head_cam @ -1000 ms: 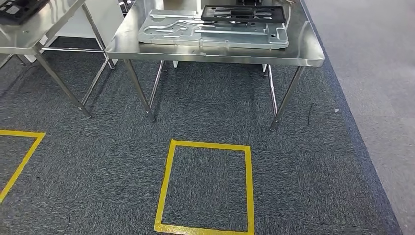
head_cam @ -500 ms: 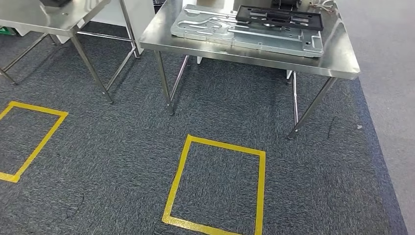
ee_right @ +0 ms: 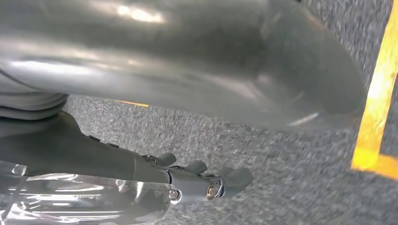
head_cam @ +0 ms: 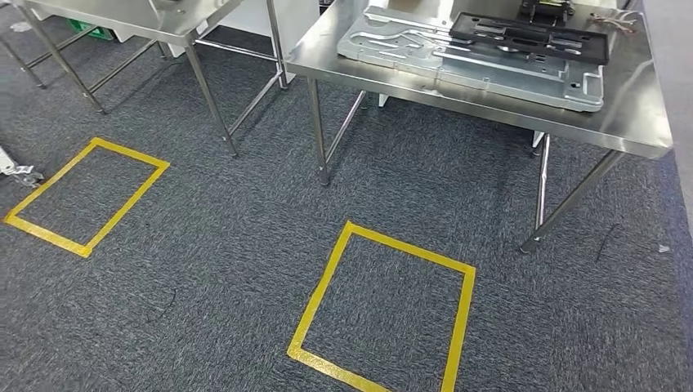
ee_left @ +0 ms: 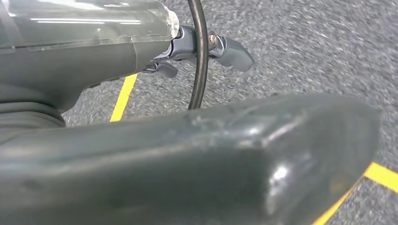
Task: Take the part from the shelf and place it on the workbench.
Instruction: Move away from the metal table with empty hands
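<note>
Parts lie on the steel desk (head_cam: 629, 131) ahead of us at the upper right: a flat silver metal plate (head_cam: 425, 51) with pressed channels, and a black plastic frame (head_cam: 523, 34) resting on the plate's far side. We cannot tell which of them, if either, is the part the task names, and we see no shelf. A second steel desk (head_cam: 163, 18) stands to the left, apart from the first, with its legs on the dark grey carpet (head_cam: 229, 245). Two squares of yellow tape are stuck to the carpet: one yellow square (head_cam: 384, 314) is just in front of the first desk, and another yellow square (head_cam: 86, 196) is further left.

Our left robot hand (ee_left: 206, 51) hangs over the carpet, fingers stretched out and holding nothing; a thin black cable (ee_left: 199, 56) crosses in front of it, and yellow tape shows below. Our right robot hand (ee_right: 202, 180) also hangs above the carpet, fingers extended and empty, near a corner of yellow tape.
</note>
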You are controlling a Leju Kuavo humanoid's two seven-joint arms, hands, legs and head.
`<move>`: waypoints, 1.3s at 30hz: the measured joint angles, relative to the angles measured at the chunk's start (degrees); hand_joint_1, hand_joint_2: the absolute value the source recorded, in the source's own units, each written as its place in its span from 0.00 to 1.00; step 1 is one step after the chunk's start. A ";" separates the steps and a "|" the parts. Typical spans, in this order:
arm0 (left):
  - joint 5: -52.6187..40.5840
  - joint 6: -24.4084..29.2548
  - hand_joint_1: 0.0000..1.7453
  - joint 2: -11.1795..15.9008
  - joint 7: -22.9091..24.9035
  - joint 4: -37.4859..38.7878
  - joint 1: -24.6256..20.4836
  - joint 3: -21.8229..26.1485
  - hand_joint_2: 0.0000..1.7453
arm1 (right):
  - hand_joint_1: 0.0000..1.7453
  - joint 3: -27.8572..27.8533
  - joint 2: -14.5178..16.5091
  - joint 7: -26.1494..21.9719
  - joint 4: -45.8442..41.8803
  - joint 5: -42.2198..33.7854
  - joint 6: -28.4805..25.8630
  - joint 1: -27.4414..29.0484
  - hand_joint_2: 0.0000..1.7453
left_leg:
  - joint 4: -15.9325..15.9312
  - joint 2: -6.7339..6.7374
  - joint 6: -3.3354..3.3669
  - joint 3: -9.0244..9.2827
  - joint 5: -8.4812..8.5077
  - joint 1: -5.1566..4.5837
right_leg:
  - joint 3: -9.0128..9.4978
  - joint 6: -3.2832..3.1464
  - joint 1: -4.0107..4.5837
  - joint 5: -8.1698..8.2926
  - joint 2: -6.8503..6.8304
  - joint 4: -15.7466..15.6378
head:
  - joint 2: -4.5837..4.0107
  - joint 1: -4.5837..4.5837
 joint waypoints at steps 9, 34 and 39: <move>-0.09 0.08 0.00 0.03 0.16 -0.02 -0.13 0.26 0.00 | 0.00 0.60 -0.05 1.71 0.16 1.88 -0.10 -0.36 0.00 | -11.48 0.73 3.05 5.23 4.20 -0.24 | -1.03 2.57 0.12 -3.87 1.38 4.37 | 0.00 0.02; -0.93 -0.94 0.00 0.11 0.00 -0.02 -0.61 1.43 0.00 | 0.00 1.30 -0.68 1.22 0.32 5.32 0.52 -0.29 0.00 | -10.47 3.19 0.77 5.19 3.52 -0.27 | 0.32 0.90 0.26 -0.36 -1.92 0.19 | 0.00 0.00; -1.03 -0.94 0.00 0.15 -0.02 -0.02 -0.40 1.59 0.00 | 0.00 1.30 -0.73 1.21 0.32 5.50 0.59 -0.63 0.00 | -11.62 0.76 2.52 5.23 4.25 -0.12 | -0.17 2.42 -0.02 -2.72 -0.28 2.71 | 0.00 0.01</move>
